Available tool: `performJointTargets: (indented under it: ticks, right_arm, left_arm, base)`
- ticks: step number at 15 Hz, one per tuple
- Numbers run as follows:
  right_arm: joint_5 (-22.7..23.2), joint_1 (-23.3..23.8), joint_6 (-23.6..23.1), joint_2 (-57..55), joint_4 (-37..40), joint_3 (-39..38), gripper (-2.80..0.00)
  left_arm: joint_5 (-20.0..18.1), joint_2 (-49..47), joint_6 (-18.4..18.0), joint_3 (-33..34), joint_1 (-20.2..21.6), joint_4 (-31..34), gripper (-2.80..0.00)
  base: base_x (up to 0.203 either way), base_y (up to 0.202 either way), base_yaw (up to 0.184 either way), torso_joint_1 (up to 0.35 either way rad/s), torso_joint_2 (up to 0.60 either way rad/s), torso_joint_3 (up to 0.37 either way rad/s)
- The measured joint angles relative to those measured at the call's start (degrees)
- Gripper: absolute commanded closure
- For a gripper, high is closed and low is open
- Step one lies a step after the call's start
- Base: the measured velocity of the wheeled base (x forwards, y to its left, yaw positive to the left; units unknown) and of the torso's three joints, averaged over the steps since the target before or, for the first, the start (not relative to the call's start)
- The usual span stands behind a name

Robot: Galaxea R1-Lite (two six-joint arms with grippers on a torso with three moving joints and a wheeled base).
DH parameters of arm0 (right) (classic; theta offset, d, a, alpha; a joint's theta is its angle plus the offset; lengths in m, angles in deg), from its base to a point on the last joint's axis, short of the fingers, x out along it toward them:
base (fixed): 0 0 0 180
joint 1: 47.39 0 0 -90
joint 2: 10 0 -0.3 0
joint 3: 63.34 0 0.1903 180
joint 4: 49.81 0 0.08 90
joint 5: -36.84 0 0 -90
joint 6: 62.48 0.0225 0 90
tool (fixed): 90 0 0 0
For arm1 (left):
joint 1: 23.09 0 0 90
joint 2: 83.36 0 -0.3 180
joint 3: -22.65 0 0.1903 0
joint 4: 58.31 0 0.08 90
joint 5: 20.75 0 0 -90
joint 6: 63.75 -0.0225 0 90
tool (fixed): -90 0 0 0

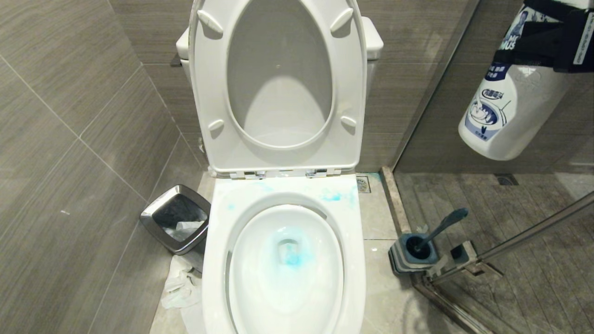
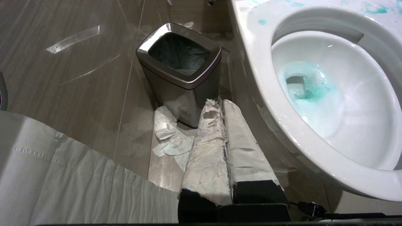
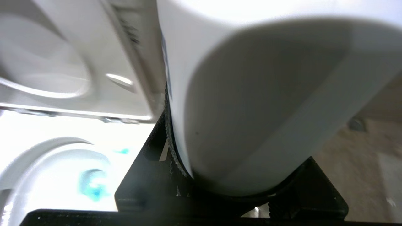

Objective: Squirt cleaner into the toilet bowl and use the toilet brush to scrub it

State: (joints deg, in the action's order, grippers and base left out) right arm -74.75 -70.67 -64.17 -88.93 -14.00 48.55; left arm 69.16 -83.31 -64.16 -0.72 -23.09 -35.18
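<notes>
1. Nearest to us, our left gripper point(image 2: 223, 108) hangs low beside the toilet. Its two fingers, wrapped in white worn cloth, are pressed together and hold nothing.
2. Just past these fingers, crumpled white tissue paper point(image 2: 168, 136) lies on the beige floor tiles. It lies against the foot of the small square waste bin with a shiny steel rim point(image 2: 180, 61), which stands between the grey tiled wall and the toilet.
3. In front of us is the toilet bowl point(image 1: 285, 264), a large white glossy ceramic oval basin. Blue-green liquid is gathered around the drain at its bottom, and light blue smears are on the flat rim behind the basin.
4. On the floor on the right side of the toilet stands the square blue-and-grey holder point(image 1: 410, 253), beside the metal foot of the glass shower partition. The toilet brush point(image 1: 441, 227) sits in it, with its curved grey-blue plastic handle leaning up and to the right; the head is hidden inside the holder.
5. High on the right, well apart from the bowl, our right gripper point(image 1: 554, 44) holds the cleaner point(image 1: 510, 116), a white plastic squeeze bottle with a blue-and-white cartoon label. The black fingers stand about half open and clamp the bottle's body on both sides. The bottle's flat base points down and to the left; we cannot see its cap.
6. Farthest from us, the white seat and lid point(image 1: 278, 83) stand raised against the cistern.
</notes>
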Motion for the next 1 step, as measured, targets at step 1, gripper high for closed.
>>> performJointTargets:
  ticks: [1]
  right_arm:
    - [-1.12, 0.05, 0.11, 0.08, -1.77, -1.6, 0.0]
  left_arm:
    - [-0.01, 0.0, 0.0, 0.0, 0.0, 0.0, 0.0]
  base:
    - [0.0, 0.0, 0.0, 0.0, 0.0, 0.0]
